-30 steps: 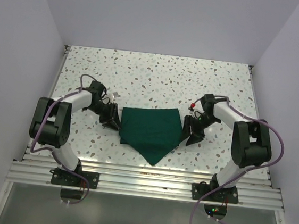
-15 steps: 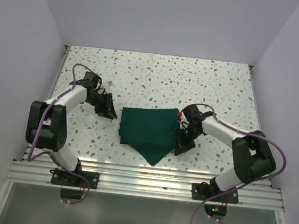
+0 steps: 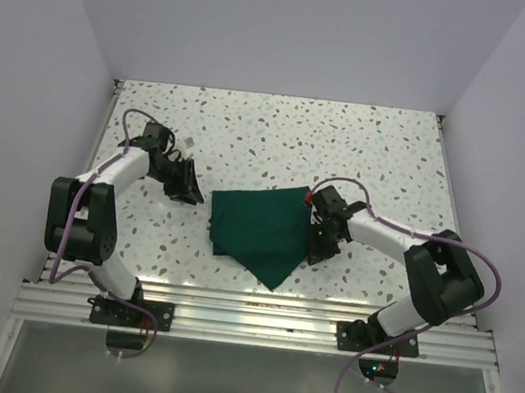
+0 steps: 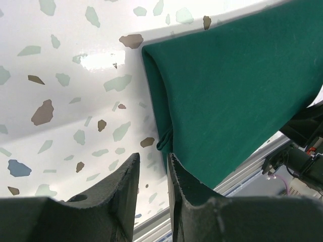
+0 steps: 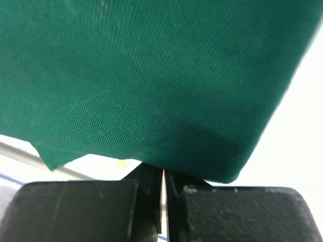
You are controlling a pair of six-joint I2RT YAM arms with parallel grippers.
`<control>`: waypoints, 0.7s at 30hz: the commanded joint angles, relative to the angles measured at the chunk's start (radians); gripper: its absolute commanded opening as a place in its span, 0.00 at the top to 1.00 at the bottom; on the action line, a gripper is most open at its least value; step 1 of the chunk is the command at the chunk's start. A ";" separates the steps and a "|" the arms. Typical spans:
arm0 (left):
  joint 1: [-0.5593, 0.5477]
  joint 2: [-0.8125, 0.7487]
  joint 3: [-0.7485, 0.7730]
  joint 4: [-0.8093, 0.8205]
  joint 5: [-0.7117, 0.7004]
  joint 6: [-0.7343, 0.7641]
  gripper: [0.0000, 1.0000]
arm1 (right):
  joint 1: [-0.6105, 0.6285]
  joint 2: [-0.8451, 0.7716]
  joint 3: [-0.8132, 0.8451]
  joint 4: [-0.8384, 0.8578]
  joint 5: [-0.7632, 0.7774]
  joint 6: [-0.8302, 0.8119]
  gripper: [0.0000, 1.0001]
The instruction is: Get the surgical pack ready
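right pincer [image 5: 162, 176] pressed together on the cloth's [image 3: 261, 229] right edge, seemingly pinching it | left pincer [image 4: 154, 162] slightly spread, empty, just off its left edge | right one nearer

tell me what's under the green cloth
Only speckled table shows around the green cloth, and its own folded layers at the left edge. The right gripper pinches its right edge. Anything beneath the middle is covered.

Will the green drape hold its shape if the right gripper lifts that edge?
Probably floppy: the drape is soft woven cloth with rounded folds. Layers may slide apart: one corner pokes out near the right gripper.
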 commanded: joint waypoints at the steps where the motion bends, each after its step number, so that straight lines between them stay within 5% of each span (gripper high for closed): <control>1: 0.011 -0.035 0.036 0.018 -0.009 0.000 0.68 | 0.002 0.025 0.050 0.084 0.141 -0.014 1.00; 9: -0.053 -0.067 0.094 0.024 -0.090 0.026 0.65 | -0.031 0.212 0.272 0.107 0.172 0.021 1.00; 21: -0.232 -0.093 0.195 0.020 -0.147 0.080 0.60 | -0.136 0.558 0.909 -0.104 0.095 0.006 1.00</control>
